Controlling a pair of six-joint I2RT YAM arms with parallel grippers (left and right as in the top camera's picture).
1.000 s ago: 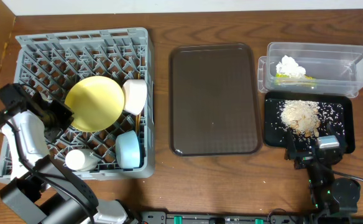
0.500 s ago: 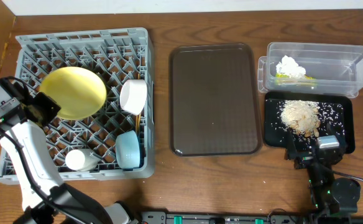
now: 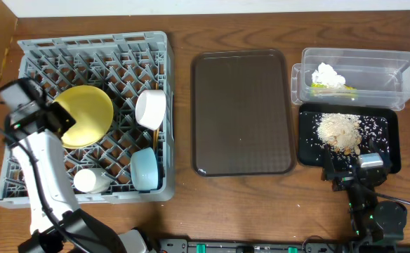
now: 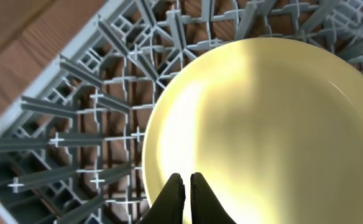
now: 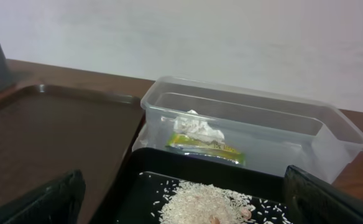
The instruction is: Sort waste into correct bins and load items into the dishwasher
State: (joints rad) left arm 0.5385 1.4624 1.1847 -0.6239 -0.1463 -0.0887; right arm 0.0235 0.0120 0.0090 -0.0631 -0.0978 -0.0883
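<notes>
The pale-yellow plate point(image 3: 86, 116) leans in the left part of the grey dish rack point(image 3: 43, 49). My left gripper point(image 3: 54, 119) is at its left rim. In the left wrist view the fingers point(image 4: 186, 180) are shut over the near rim of the plate point(image 4: 262, 124), with nothing between them. The white bowl point(image 3: 151, 109), light-blue bowl point(image 3: 145, 169) and white cup point(image 3: 91, 180) stand in the rack. My right gripper point(image 3: 352, 165) is open and empty point(image 5: 188, 199) over the front of the black tray point(image 3: 310, 154), which holds rice point(image 3: 340, 130). The clear tub point(image 3: 401, 77) holds tissue point(image 3: 328, 74) and the wrapper point(image 3: 335, 89).
The dark brown serving tray point(image 3: 241, 112) lies between the rack and the bins. The two bins sit close together at the right, the tub behind the black tray. I can make out the chopsticks in the rack beside the white bowl.
The plate and my left gripper moved left across the rack, then settled slightly right and lower. The right arm has not moved.
</notes>
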